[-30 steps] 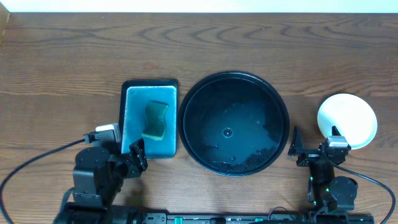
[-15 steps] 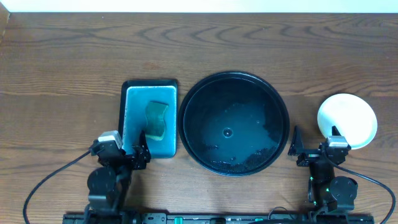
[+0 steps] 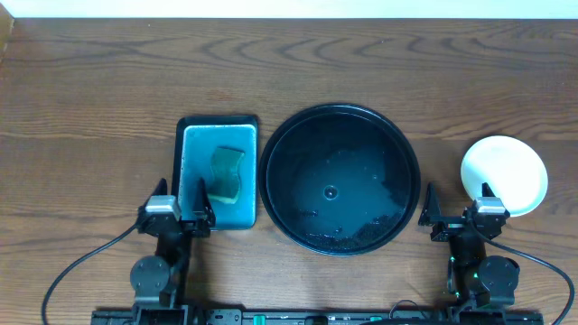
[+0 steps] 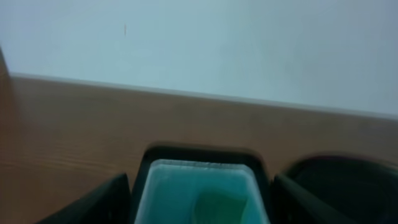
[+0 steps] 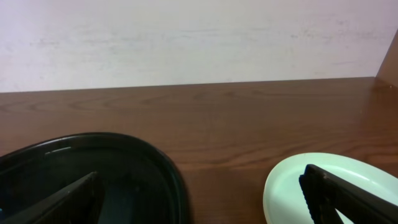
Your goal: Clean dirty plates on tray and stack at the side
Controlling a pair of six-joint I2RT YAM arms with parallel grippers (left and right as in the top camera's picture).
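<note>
The round black tray (image 3: 397,153) sits mid-table with no plate on it, only wet specks. A pale plate (image 3: 504,174) lies on the table at the right; I cannot tell how many are stacked under it. In the right wrist view it looks pale mint (image 5: 292,186), with the tray (image 5: 93,155) to its left. My right gripper (image 3: 459,212) is open and empty near the front edge, between tray and plate; it also shows in the right wrist view (image 5: 205,205). My left gripper (image 3: 181,206) is open and empty at the basin's near end, also in its wrist view (image 4: 199,205).
A rectangular black basin (image 3: 183,144) with blue-green water stands left of the tray and holds a green sponge (image 3: 228,171). The left wrist view shows the basin (image 4: 199,158), the sponge (image 4: 217,205) and the tray's edge (image 4: 348,177). A wall runs behind the table.
My left arm has moved a little away from the front edge and turned straight, so its gripper now faces the basin's near end. The right arm, tray and plate have not moved.
</note>
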